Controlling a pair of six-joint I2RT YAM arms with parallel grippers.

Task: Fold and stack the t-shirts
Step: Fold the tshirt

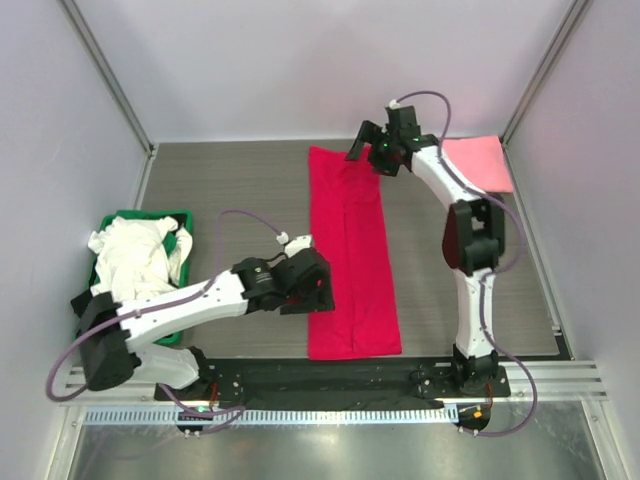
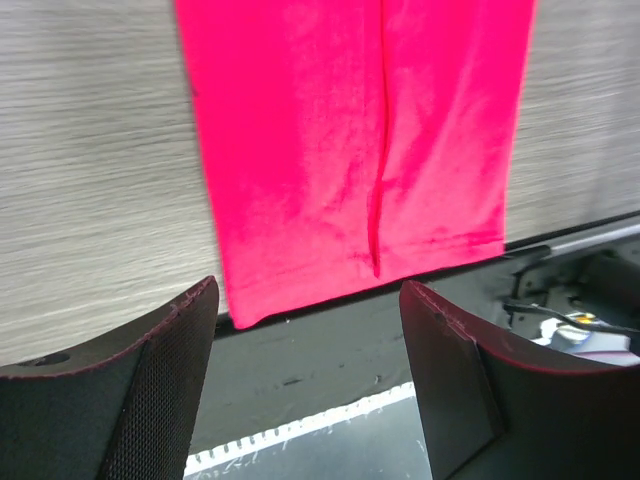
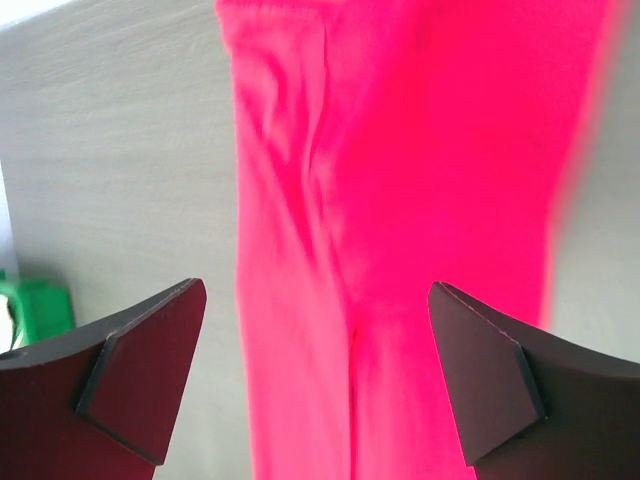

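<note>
Crimson t-shirt (image 1: 350, 255) (folded strip) lies below gaping left claw (image 2: 310, 295), right claw (image 3: 317, 290).

Bright, even light, soft shadows.
The crimson-red t-shirt (image 1: 350, 255) is sharp in the top view; in both wrist views its red oversaturates, its right edge smears in the right wrist view, and the grain of the table (image 2: 90, 150) left of it blurs.

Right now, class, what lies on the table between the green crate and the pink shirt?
The crimson shirt, folded into a long strip, as the top view shows.
</note>
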